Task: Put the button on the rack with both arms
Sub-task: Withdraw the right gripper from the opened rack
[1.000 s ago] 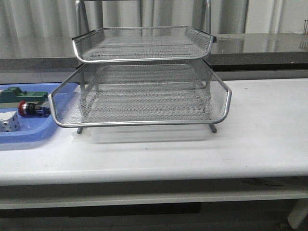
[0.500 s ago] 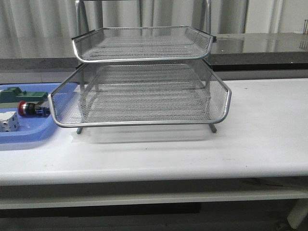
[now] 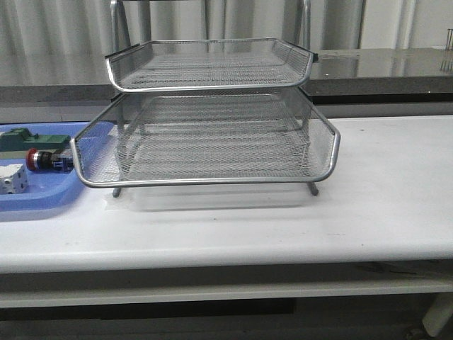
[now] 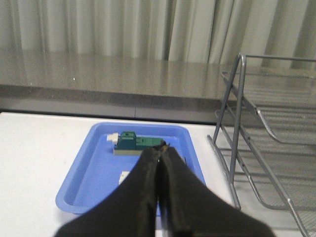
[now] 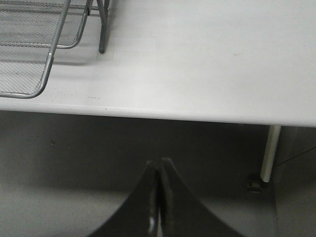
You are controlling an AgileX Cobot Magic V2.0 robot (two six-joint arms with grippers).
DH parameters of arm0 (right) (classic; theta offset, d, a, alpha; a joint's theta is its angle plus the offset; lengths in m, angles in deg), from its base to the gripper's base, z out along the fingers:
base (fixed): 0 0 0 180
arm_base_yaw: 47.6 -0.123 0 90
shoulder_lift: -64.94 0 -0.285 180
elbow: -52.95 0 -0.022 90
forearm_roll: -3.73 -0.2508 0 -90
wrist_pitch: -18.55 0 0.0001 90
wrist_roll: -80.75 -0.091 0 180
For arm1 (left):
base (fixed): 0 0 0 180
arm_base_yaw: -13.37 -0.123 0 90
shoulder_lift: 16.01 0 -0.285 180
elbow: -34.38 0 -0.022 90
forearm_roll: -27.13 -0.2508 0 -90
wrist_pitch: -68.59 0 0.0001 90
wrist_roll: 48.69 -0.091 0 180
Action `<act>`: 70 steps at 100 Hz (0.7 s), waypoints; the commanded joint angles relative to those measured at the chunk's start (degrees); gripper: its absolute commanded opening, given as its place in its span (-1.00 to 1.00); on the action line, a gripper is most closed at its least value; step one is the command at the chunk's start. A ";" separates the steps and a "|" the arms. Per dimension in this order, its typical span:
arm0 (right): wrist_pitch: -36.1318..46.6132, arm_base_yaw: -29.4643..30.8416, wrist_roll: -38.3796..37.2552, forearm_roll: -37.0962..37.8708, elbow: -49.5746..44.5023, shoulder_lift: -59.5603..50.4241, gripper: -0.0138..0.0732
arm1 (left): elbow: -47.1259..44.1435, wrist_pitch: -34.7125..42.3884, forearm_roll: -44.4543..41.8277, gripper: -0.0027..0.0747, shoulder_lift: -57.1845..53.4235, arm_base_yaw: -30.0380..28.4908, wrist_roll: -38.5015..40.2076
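Both claws are seen clenched and empty, with the button not yet lifted.

The left claw (image 4: 159,150) is held with its fingers pressed together in front of the blue tray (image 4: 84,170), while the right claw (image 5: 159,165) is pinched closed beyond the table's (image 3: 382,177) front edge. The wire rack (image 3: 212,142) is stood at the table's middle, its mesh shelves bare. The button (image 3: 44,161) is left lying on its side in the blue tray, beside a white block (image 3: 13,180) and a green part (image 4: 132,143). Nothing is seen to have shifted in the front view over the last second; the pick-up is judged not yet begun.
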 commanded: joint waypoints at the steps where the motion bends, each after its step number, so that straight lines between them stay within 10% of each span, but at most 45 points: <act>1: 3.10 0.25 -0.25 1.38 1.38 -0.04 -0.84 | 7.02 -0.45 0.56 -0.99 6.97 0.49 0.59; 70: 3.10 0.25 -0.25 1.38 1.38 -0.04 -0.84 | 48.07 -30.75 0.20 -0.99 52.65 0.49 -2.21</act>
